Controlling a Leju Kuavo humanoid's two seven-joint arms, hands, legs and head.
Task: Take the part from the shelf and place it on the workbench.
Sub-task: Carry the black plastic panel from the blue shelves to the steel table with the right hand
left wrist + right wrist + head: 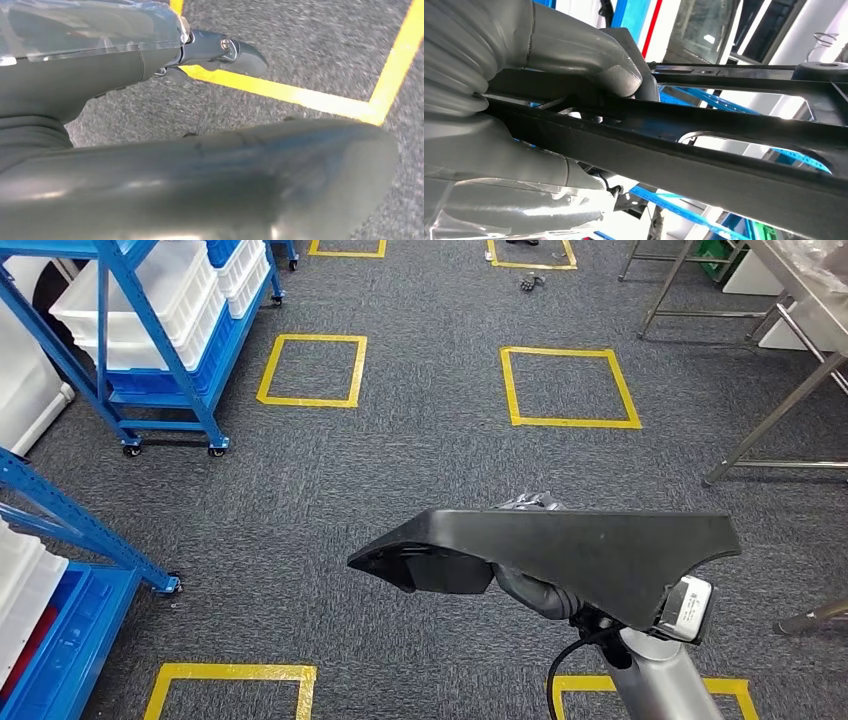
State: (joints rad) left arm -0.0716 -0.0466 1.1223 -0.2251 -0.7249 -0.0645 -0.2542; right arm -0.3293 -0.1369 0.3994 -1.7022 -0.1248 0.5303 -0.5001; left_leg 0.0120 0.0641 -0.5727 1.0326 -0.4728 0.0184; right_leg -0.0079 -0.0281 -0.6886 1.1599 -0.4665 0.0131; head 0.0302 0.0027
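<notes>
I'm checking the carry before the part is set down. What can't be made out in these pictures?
- Workbench: head view, cut off by the picture's edge.
- Right hand: head view, mostly hidden under the black part.
- Left hand: left wrist view, fingers blurred; holding nothing visible.
- Small dark object on the floor: too small to identify.

text: none readable | label on wrist (688, 606): illegible

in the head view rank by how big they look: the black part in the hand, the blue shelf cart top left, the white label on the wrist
1. blue shelf cart
2. black part, much nearer the camera, so its true rank is unsure
3. white label, smallest
</notes>
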